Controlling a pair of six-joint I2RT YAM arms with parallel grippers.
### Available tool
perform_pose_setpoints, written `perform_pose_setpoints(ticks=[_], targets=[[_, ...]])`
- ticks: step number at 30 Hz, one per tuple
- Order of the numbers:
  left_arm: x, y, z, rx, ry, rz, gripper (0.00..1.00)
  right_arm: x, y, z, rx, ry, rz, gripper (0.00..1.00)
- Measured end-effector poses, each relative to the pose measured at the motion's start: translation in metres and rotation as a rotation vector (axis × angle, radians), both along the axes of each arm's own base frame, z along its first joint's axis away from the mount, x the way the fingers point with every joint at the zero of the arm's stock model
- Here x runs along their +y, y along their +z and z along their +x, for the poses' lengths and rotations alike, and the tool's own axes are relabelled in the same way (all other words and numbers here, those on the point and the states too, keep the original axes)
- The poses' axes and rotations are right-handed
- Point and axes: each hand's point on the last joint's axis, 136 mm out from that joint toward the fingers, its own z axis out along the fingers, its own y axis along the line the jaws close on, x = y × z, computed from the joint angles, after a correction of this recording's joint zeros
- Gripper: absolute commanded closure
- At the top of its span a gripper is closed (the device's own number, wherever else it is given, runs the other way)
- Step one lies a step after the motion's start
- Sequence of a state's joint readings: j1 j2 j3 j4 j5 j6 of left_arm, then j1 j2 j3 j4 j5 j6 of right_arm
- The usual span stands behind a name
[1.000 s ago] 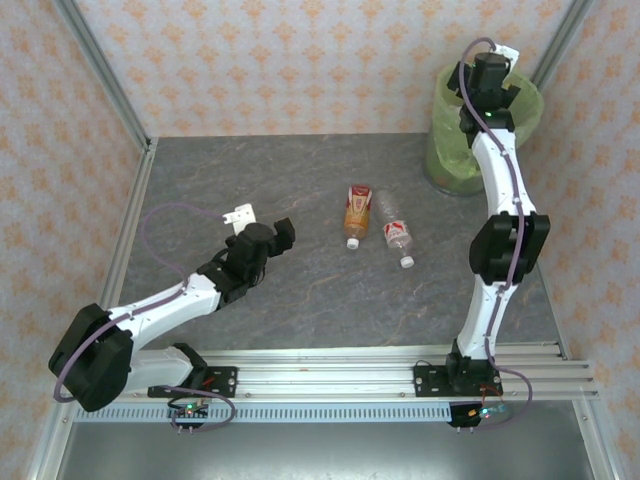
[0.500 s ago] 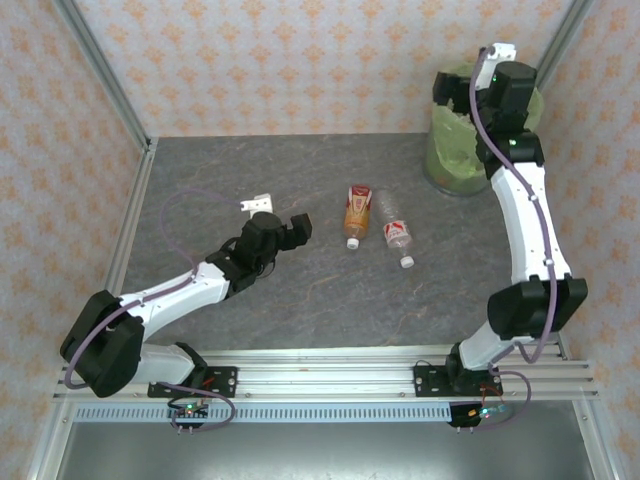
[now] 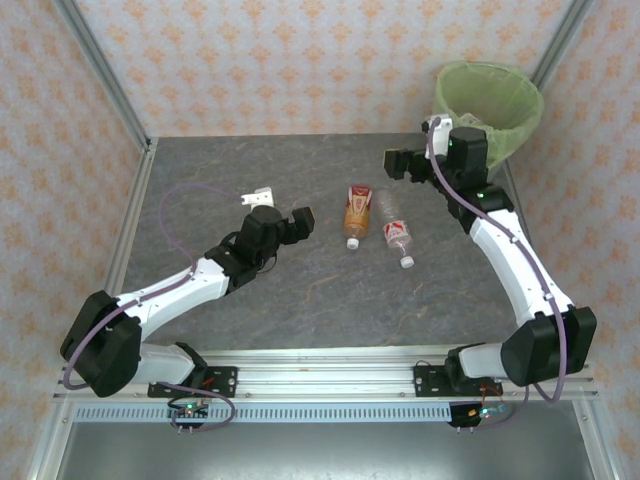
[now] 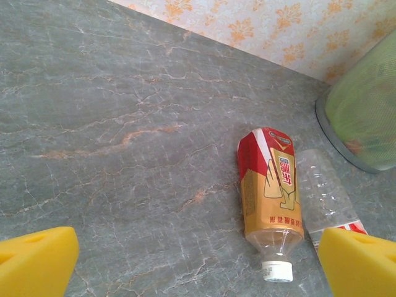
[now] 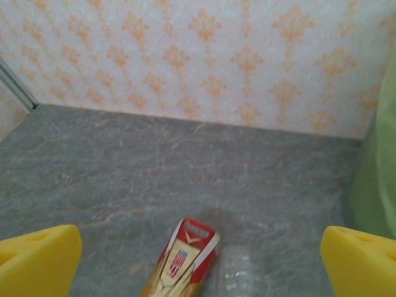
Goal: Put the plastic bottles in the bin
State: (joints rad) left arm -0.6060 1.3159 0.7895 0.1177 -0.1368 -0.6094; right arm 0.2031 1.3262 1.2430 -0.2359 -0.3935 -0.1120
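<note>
Top view: left gripper [image 3: 301, 222] hovers over the middle of the table [image 3: 200, 180], jaws spread, nothing held, aimed right toward the bottles. Right gripper [image 3: 397, 160] sits far right, just left of the bin [image 3: 462, 78], jaws spread, nothing held. Two bottles lie side by side mid-table, touching or nearly so: orange-label bottle [image 3: 356, 213] on the left, clear bottle [image 3: 395, 228] with a red-and-white label on the right, both caps pointing near. The bin stands in the far right corner, green bag liner, contents hard to tell.

Left wrist view: yellow fingertips [image 4: 37, 263] wide apart at the bottom corners, nothing between them. Orange-label bottle lies flat ahead on the right, white cap toward the camera, clear bottle just beside it on its right. The bin's edge is at far right.

Right wrist view: yellow fingertips [image 5: 362, 260] wide apart, nothing between them. Orange-label bottle's base shows bottom centre, clear bottle beside it, blurry. Green bin at the right edge, patterned wall [image 5: 185, 55] behind.
</note>
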Motion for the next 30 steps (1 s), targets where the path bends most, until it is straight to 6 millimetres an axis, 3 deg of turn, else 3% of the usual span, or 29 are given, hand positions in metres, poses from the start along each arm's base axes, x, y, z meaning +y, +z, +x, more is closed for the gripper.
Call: perform_pose_setpoints(ticks=[11, 16, 20, 24, 30], targets=[[-0.002, 0.001, 0.0, -0.003, -0.011, -0.008, 0.0, 0.024, -0.078, -0.022, 0.228, 0.049, 0.153, 0.01], [-0.005, 0.001, -0.001, 0.0, -0.023, -0.013, 0.0, 0.024, -0.13, -0.009, 0.357, -0.035, 0.041, 0.01], [-0.003, 0.002, -0.003, -0.005, -0.022, -0.015, 0.0, 0.01, -0.173, -0.003, 0.474, -0.104, -0.081, 0.0], [0.003, 0.01, -0.004, -0.026, -0.002, -0.018, 0.0, 0.002, -0.197, 0.001, 0.548, -0.116, -0.186, 0.05], [0.007, 0.01, -0.006, -0.03, 0.012, -0.012, 0.0, 0.002, -0.217, 0.007, 0.63, -0.069, -0.281, 0.08]])
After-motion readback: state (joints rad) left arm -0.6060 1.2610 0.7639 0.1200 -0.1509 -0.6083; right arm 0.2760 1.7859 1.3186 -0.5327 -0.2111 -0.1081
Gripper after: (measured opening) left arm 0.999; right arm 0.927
